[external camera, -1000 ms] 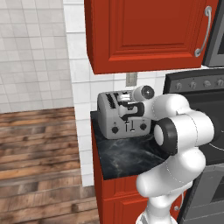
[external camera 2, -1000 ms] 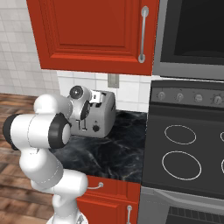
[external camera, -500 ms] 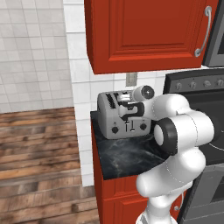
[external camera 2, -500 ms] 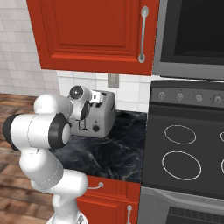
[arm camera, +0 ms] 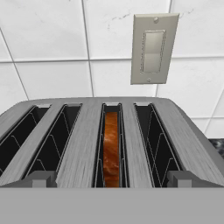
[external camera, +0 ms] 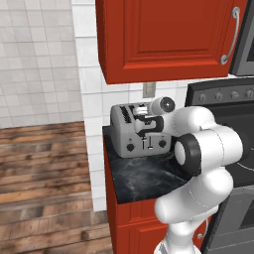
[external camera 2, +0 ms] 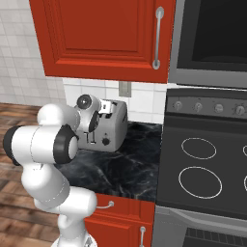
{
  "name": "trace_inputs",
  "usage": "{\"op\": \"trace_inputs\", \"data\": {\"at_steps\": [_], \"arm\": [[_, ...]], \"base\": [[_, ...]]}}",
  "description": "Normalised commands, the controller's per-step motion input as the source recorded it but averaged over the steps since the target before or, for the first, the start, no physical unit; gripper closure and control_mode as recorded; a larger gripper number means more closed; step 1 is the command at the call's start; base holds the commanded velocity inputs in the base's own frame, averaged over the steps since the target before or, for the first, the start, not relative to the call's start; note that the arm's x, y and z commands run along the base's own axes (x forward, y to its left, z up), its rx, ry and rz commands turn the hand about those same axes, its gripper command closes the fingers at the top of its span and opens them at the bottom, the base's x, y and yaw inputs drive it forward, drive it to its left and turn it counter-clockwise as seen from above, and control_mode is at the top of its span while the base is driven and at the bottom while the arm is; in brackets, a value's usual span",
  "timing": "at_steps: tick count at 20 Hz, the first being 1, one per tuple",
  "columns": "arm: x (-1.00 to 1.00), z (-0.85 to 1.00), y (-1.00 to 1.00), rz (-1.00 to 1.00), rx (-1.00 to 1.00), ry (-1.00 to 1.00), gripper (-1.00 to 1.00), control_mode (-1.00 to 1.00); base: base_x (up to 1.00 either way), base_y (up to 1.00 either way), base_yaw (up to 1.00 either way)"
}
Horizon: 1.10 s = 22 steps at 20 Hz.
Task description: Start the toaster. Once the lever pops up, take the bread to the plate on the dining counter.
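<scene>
Four toaster (arm camera: 109, 144) slots, bread (arm camera: 111, 148) sunk in one with just its edge visible, gripper (external camera: 147, 130) spread wide above.

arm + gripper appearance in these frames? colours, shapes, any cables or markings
Glossy white rounded arm links with black bands at the joints, the largest a black ring at the elbow. Round white-and-dark disc at the wrist. Dark gripper with two small dark fingers. No cables or markings visible.

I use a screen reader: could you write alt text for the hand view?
Looking down into the toaster, a browned slice of bread sits in the third of its four slots; the other three are empty. Behind it, a beige wall switch plate is mounted on white tile.
</scene>
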Motion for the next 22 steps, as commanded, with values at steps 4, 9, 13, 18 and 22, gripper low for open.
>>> {"op": "trace_inputs", "data": {"at_steps": [4,9,13,18,22], "arm": [[0.00,0.00,0.00,0.00,0.00,0.00,-1.00,-1.00],[0.00,0.00,0.00,0.00,0.00,0.00,-1.00,-1.00],[0.00,0.00,0.00,0.00,0.00,0.00,-1.00,-1.00],[0.00,0.00,0.00,0.00,0.00,0.00,-1.00,-1.00],[0.00,0.00,0.00,0.00,0.00,0.00,-1.00,-1.00]], "base": [[0.00,0.00,0.00],[0.00,0.00,0.00],[0.00,0.00,0.00],[0.00,0.00,0.00],[0.00,0.00,0.00]]}}
